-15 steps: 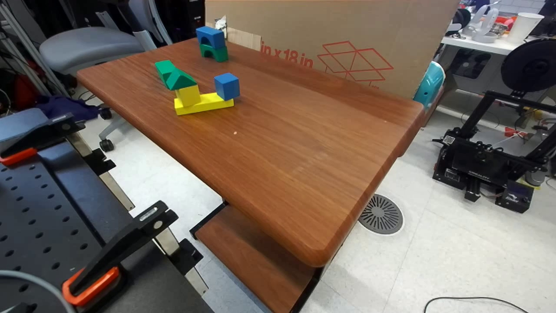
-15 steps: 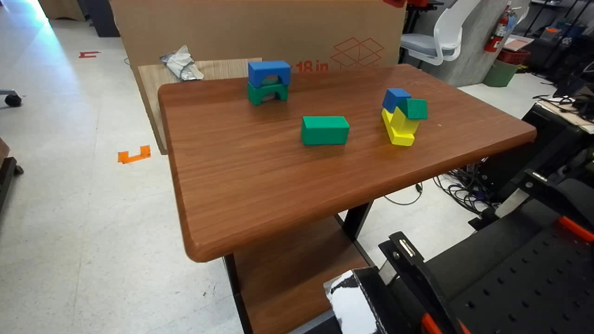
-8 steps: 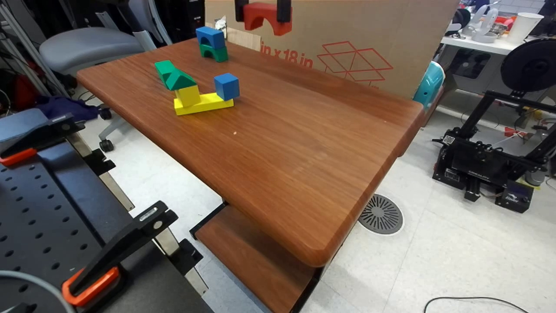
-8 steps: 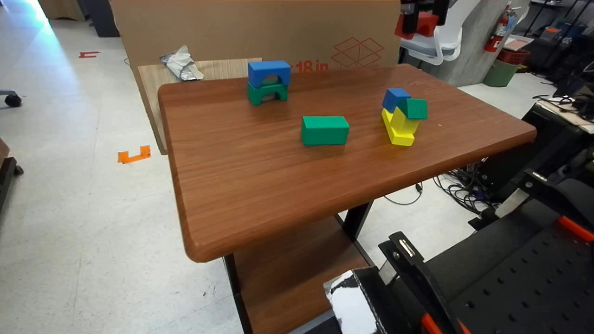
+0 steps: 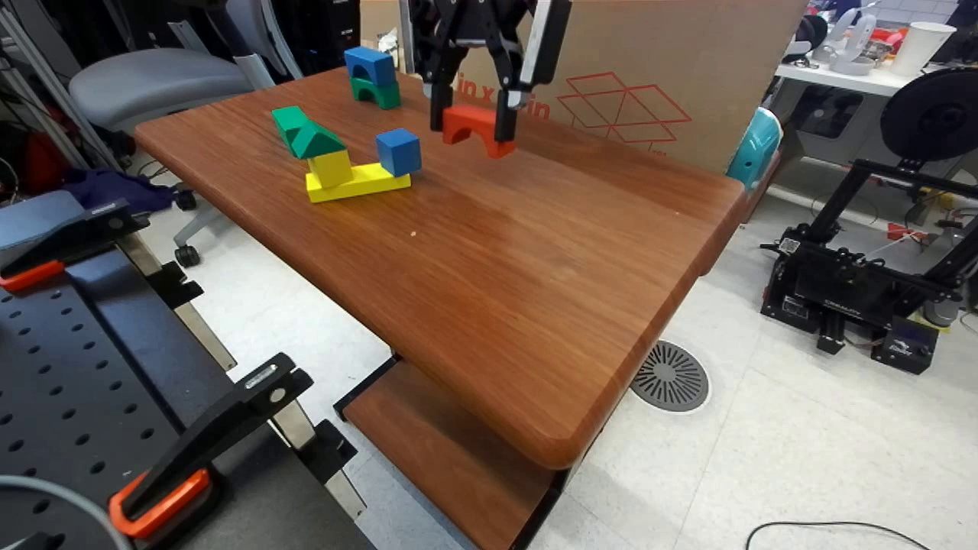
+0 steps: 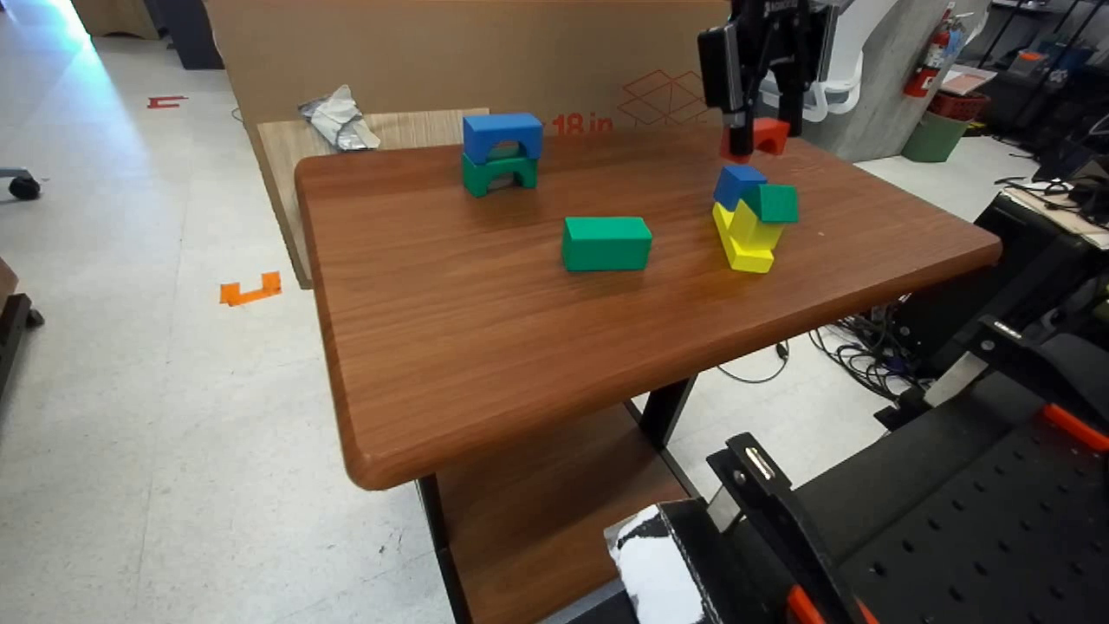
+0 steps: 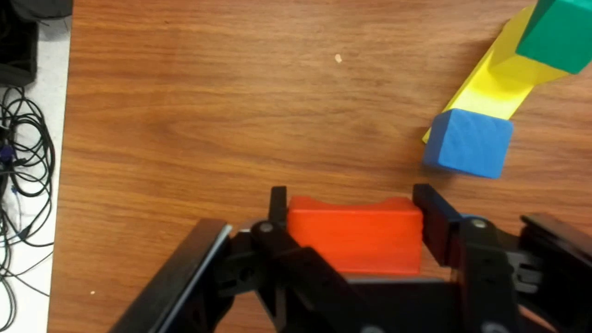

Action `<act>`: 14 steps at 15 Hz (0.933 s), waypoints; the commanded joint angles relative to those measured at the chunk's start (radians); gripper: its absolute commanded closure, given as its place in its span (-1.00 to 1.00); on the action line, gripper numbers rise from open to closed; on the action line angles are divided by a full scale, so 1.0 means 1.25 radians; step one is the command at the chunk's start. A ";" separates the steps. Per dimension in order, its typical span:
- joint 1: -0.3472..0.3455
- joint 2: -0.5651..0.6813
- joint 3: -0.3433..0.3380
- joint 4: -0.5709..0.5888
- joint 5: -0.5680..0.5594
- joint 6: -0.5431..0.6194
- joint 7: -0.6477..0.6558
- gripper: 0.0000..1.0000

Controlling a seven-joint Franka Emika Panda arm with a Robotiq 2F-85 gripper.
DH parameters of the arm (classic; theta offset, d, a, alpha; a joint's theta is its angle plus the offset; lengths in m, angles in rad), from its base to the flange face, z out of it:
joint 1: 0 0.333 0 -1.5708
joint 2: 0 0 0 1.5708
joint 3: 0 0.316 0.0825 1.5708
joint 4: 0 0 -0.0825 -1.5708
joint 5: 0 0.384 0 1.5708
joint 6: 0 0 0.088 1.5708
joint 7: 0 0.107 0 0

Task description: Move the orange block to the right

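The orange block [image 5: 480, 126] is an orange-red arch-shaped block. My gripper [image 5: 467, 122] is shut on its two ends and holds it above the table, arch opening downward. In an exterior view the block [image 6: 769, 136] hangs behind the blue cube, partly hidden by a finger of my gripper [image 6: 766, 130]. In the wrist view the block [image 7: 360, 240] sits between both fingertips of my gripper [image 7: 351, 206], its lower left corner covered by a finger link.
A yellow long block [image 5: 367, 183] bears a blue cube [image 5: 399, 152] and a yellow block with a green prism on top. A green block [image 6: 606, 244] lies apart on the wooden table [image 6: 485, 347]. A blue arch [image 6: 502, 134] stands on a green arch. A cardboard box stands behind.
My gripper has come down into both exterior views with the orange block held between its fingers. The block is now lower, closer to the table. The other blocks have not moved.
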State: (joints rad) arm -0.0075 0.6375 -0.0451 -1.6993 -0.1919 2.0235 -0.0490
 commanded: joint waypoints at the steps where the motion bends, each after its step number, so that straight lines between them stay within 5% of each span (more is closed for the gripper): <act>1: 0.006 0.077 -0.004 0.097 -0.010 -0.069 -0.007 0.14; 9: 0.024 0.153 0.006 0.201 -0.010 -0.171 -0.016 0.07; 10: 0.025 0.146 0.011 0.198 -0.008 -0.172 -0.024 -0.84; 14: 0.031 0.028 0.023 0.103 -0.025 -0.131 -0.075 -1.00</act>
State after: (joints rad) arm 0.0269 0.7909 -0.0272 -1.4925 -0.1935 1.8589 -0.0914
